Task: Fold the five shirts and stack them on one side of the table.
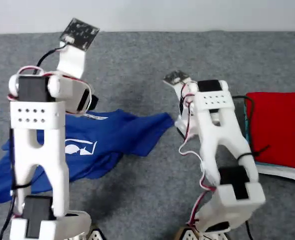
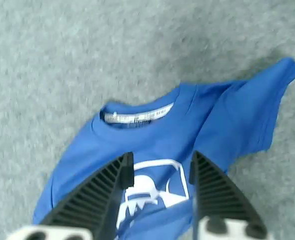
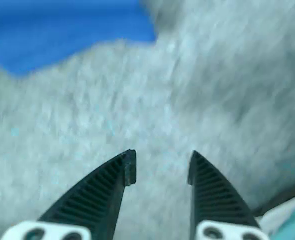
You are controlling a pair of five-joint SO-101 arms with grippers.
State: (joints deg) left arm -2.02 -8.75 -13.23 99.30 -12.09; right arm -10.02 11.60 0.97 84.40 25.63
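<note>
Left claw hangs with its two black ribbed fingers spread wide and nothing between them, well above the chest of a royal-blue cotton T-shirt, over its white printed emblem. That shirt lies unfolded and face up on the grey felt-like tabletop, rumpled along its lower part. Its round collar, with a white label inside, is turned toward the far edge, and one short sleeve is stretched out sideways. From above, the shirt covers the left half of the tabletop, partly under the white left arm, and its sleeve tip ends near the white right arm. The right claw is likewise spread and holding nothing, low over bare grey surface, with an edge of the blue fabric lying beyond its fingertips. At the right edge sits a folded red shirt on top of a stack, with white and teal cloth layers showing beneath its near edge. The right arm stands between this stack and the blue shirt.
</note>
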